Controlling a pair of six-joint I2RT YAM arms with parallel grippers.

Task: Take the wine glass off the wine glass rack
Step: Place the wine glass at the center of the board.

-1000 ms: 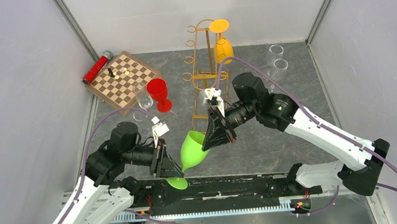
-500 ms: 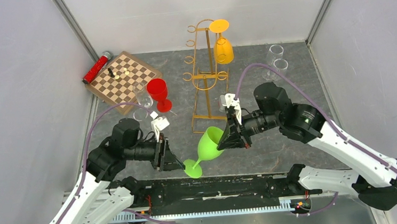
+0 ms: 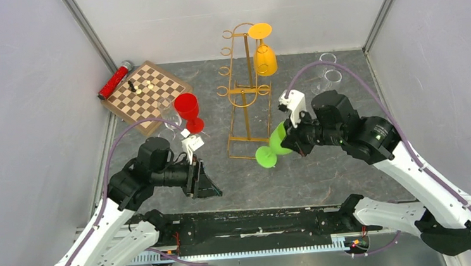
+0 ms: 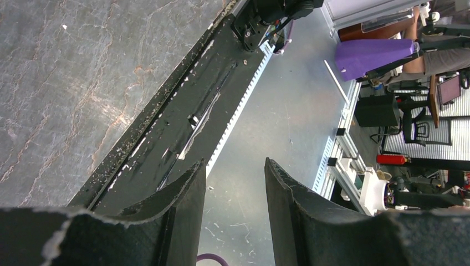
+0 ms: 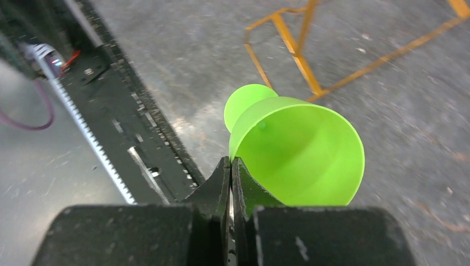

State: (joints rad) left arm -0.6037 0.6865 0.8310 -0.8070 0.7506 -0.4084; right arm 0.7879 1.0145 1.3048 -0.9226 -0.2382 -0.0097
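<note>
The gold wire wine glass rack (image 3: 242,94) stands at the back middle, with an orange wine glass (image 3: 264,56) hanging upside down near its top right. My right gripper (image 3: 292,142) is shut on the rim of a green wine glass (image 3: 273,145), held tilted above the table just right of the rack's base, foot toward the rack. In the right wrist view the fingers pinch the green bowl's rim (image 5: 294,152), and the rack's base (image 5: 288,39) lies beyond. My left gripper (image 3: 208,187) is open and empty near the table's front edge; its fingers (image 4: 302,213) frame only the bare grey metal in front of the rail.
A red wine glass (image 3: 188,111) and a clear glass (image 3: 170,120) stand left of the rack. A chessboard (image 3: 146,92) and a red can (image 3: 113,82) lie at the back left. Clear glasses (image 3: 329,75) stand at the back right. The black rail (image 3: 259,223) runs along the front edge.
My right gripper has carried the green glass back and to the right, away from my left gripper. My left gripper stayed open near the front.
</note>
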